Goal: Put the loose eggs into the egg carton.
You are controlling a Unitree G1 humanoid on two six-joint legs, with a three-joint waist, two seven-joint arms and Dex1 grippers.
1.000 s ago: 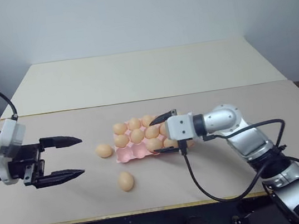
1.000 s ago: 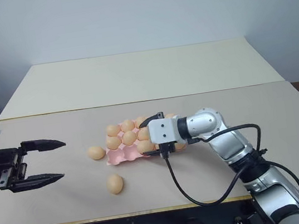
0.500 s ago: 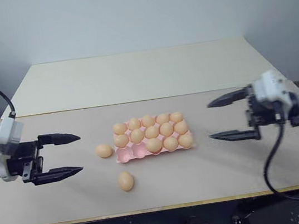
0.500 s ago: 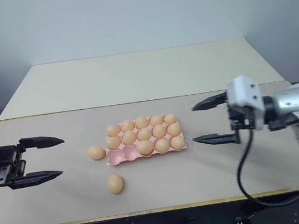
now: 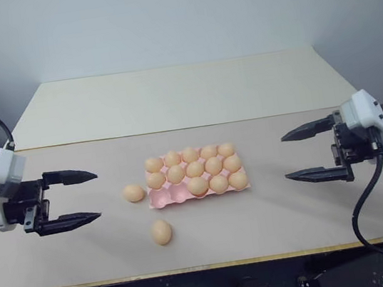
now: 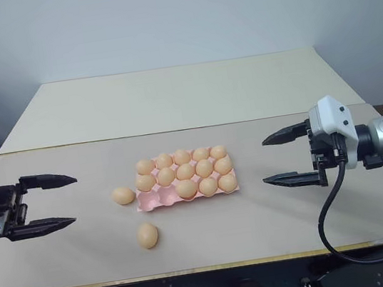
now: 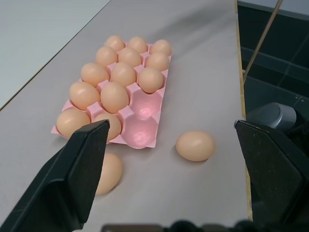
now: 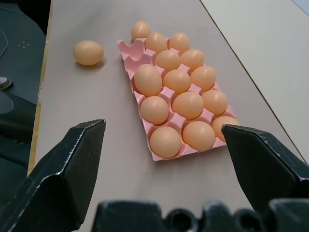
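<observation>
The pale pink egg carton (image 5: 164,199) lies mid-table and holds several tan eggs. Its two front cups (image 7: 143,107) at the left end are bare. One loose egg (image 5: 133,192) rests just left of the carton. A second loose egg (image 5: 161,232) lies nearer the front edge. My left gripper (image 5: 98,195) hovers open at the far left, pointing at the eggs, nothing between its fingers. Open and holding nothing, my right gripper (image 5: 285,158) hangs to the right of the carton, pointing toward it. Both loose eggs (image 7: 195,145) (image 7: 108,172) show in the left wrist view.
The beige table (image 5: 275,217) has a paler second table (image 5: 184,94) butted against its far side. A plain wall stands behind. A black cable (image 5: 364,211) loops under my right arm near the front edge.
My right gripper has pulled back from over the carton's right part to well right of it, open. The left gripper has stayed put. The loose eggs have not moved.
</observation>
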